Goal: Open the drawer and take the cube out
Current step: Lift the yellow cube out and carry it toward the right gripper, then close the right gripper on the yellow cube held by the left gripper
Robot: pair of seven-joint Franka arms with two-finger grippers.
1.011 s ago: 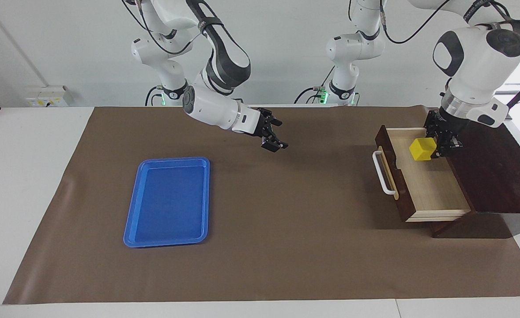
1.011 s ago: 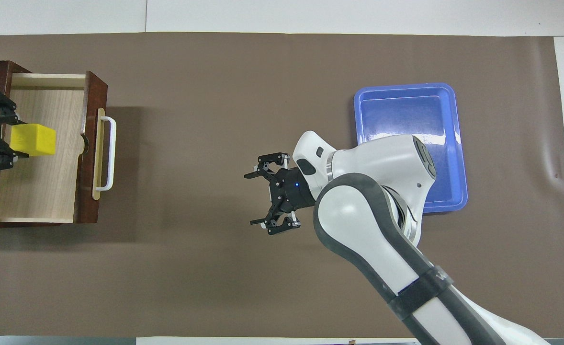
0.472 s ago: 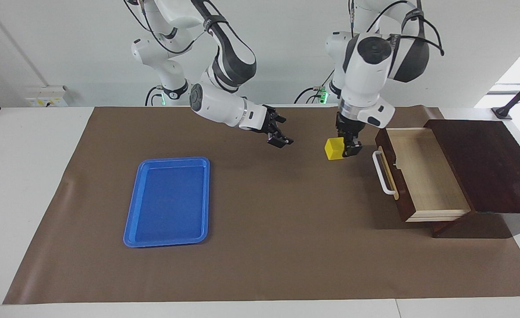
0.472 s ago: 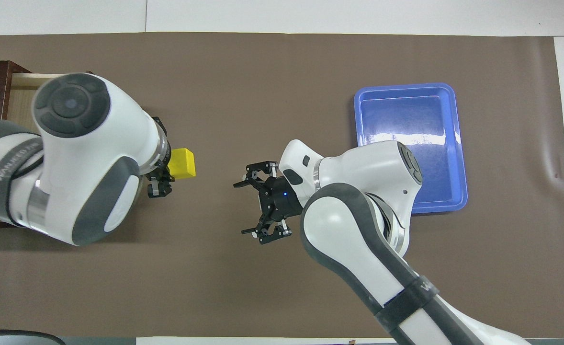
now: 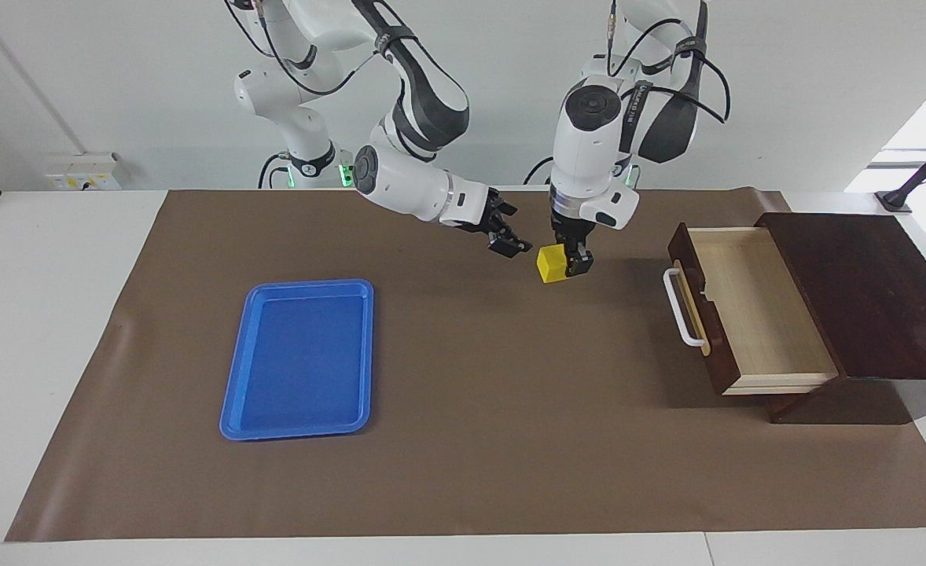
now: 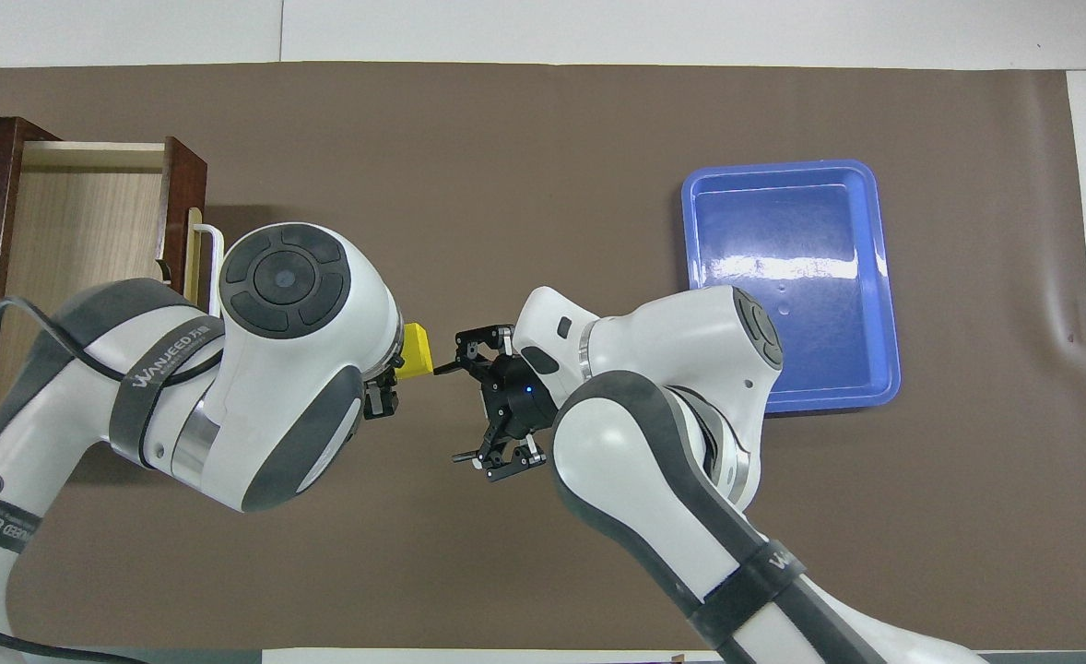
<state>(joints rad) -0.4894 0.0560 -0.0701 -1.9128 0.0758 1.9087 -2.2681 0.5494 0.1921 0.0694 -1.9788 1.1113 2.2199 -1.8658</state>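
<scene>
Hanging in the air over the brown mat, at mid-table close to the robots: the left gripper clenching the yellow cube, and the right gripper just beside it, fingers spread wide, grasping nothing, pointing at the cube. Farther out, toward the left arm's end: the drawer standing pulled out of its dark wooden box, white handle facing mid-table, showing only its pale floor. Lying farther still, toward the right arm's end: the blue tray.
</scene>
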